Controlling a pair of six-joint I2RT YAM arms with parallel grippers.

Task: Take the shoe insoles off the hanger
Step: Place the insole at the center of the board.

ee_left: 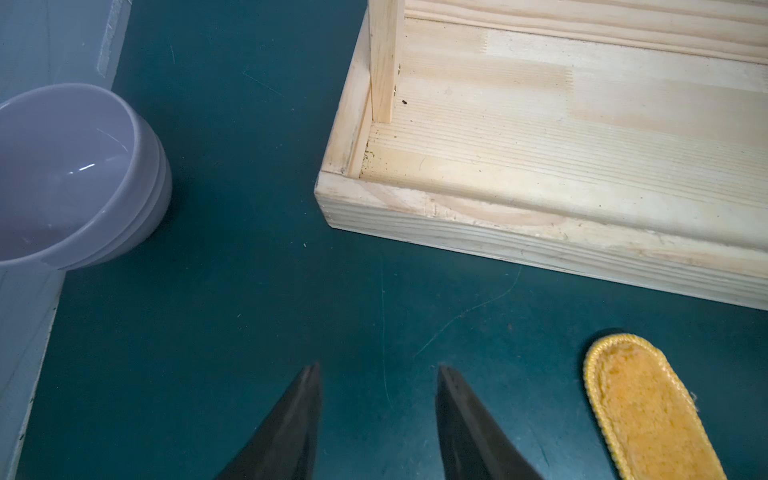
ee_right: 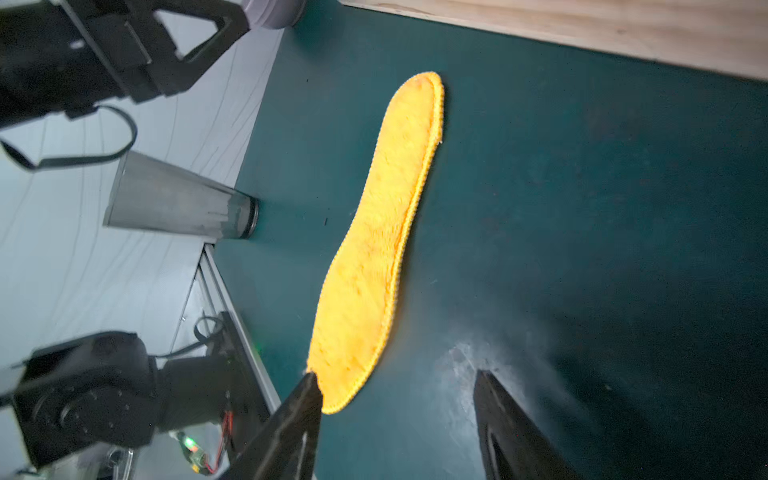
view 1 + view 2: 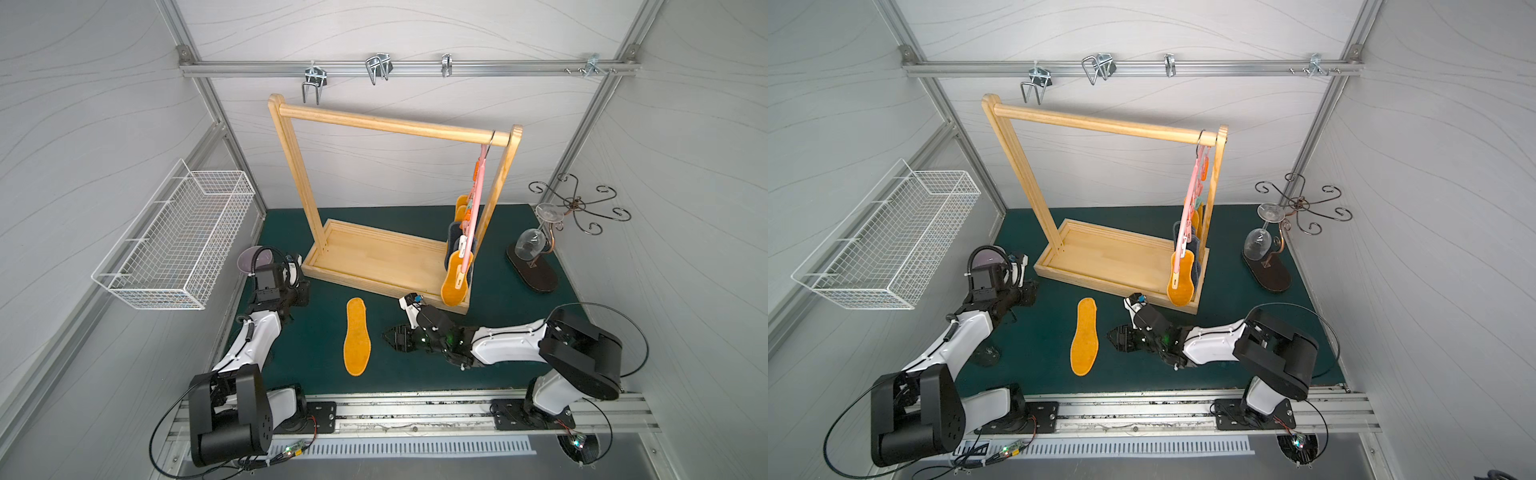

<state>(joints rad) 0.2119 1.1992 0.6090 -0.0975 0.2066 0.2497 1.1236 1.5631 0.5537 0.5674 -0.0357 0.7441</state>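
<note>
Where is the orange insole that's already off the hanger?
In both top views the orange insole lies flat on the green mat, just in front of the wooden rack's base and immediately to the left of the right gripper.

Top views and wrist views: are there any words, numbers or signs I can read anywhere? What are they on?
No text can be read anywhere.
Dark stand base: a faint pale mark, too blurred to read.
White patch on the left arm's wrist: dark specks, too small to read.
Orange insole on the mat, wooden rack, grey bowl: no writing shows.
</note>
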